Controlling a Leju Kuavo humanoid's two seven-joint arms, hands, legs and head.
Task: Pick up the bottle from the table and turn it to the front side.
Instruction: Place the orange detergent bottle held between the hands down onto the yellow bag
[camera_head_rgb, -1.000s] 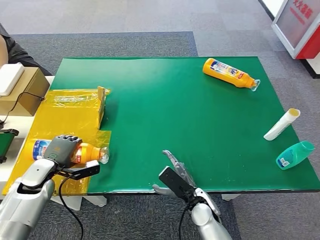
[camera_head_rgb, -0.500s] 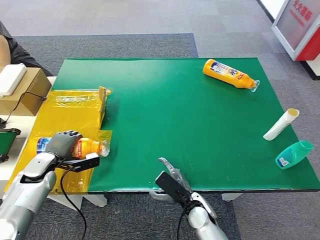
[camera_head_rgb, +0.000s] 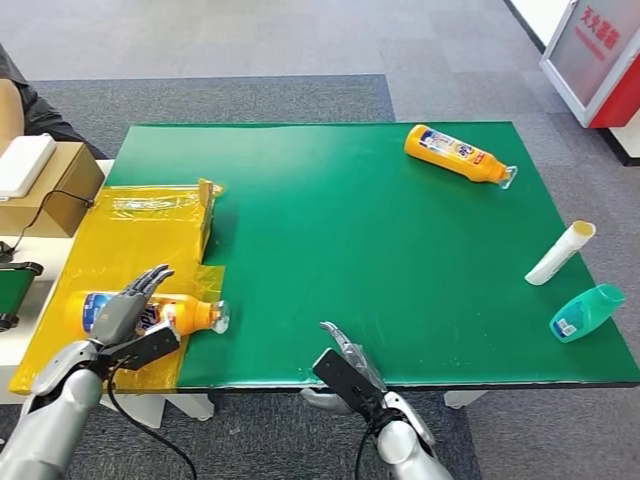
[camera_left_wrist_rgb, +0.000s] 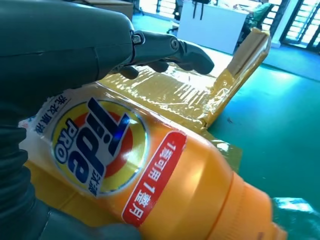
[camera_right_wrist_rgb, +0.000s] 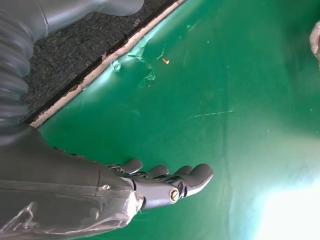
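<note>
bottle (camera_head_rgb: 151, 312) lying on yellow sheet (camera_head_rgb: 136, 235) at desk (camera_head_rgb: 362, 230) left edge, label up | left robot hand (camera_head_rgb: 124, 310) over it, fingers spread, holding nothing | right robot hand (camera_head_rgb: 349, 352) flat, fingers apart, near front edge

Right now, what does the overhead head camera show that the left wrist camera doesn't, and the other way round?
Head view alone: a second orange bottle at the far side of the green table, a white tube, a teal bottle and the right hand. Left wrist view alone: the label's lettering up close. Both: the near orange bottle lying on yellow sheeting, under the left hand's straightened fingers.
</note>
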